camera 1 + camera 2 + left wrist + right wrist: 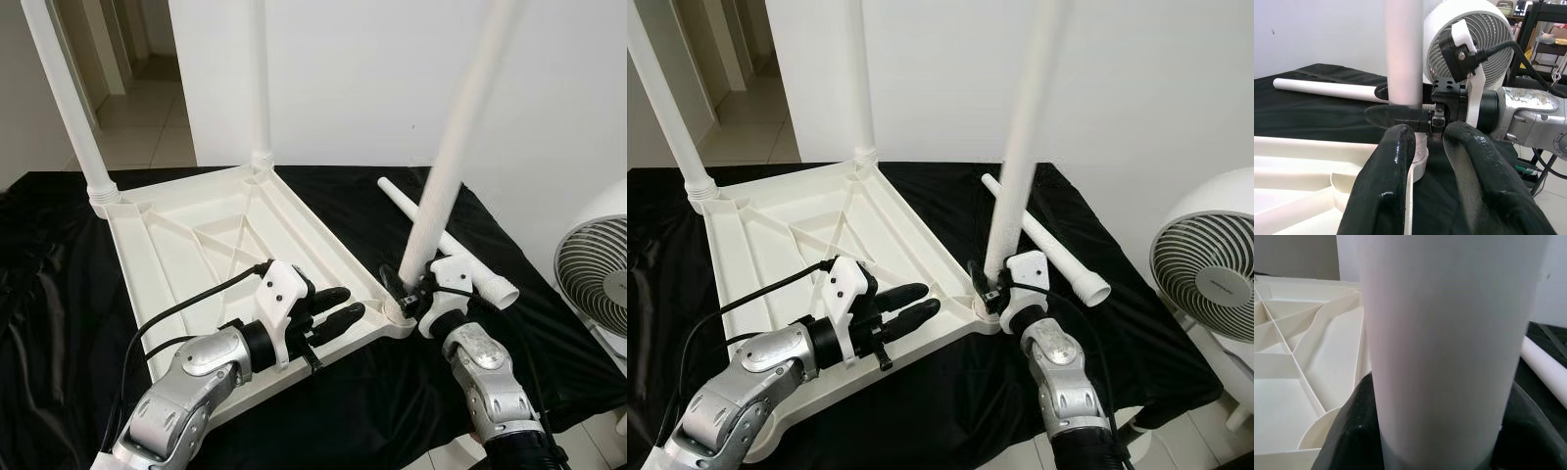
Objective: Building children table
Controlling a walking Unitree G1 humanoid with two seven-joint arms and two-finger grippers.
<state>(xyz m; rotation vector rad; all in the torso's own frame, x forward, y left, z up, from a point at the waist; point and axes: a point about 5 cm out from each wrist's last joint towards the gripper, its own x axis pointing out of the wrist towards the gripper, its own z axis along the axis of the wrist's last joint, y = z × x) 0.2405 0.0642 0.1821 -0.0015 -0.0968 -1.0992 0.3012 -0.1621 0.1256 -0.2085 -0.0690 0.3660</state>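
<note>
The white tabletop (211, 250) lies upside down on the black cloth (59, 294), two legs standing in its far corners. At its near right corner the right gripper (407, 292) is clamped around the base of a third leg (446, 166), which tilts in its socket. The left gripper (338, 308) hovers over the tabletop, fingers slightly apart, gripping nothing. A spare leg (460, 250) lies to the right.

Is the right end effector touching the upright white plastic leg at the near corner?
Touching. In the left wrist view the right end effector has black fingers clamped around the upright white plastic leg.
</note>
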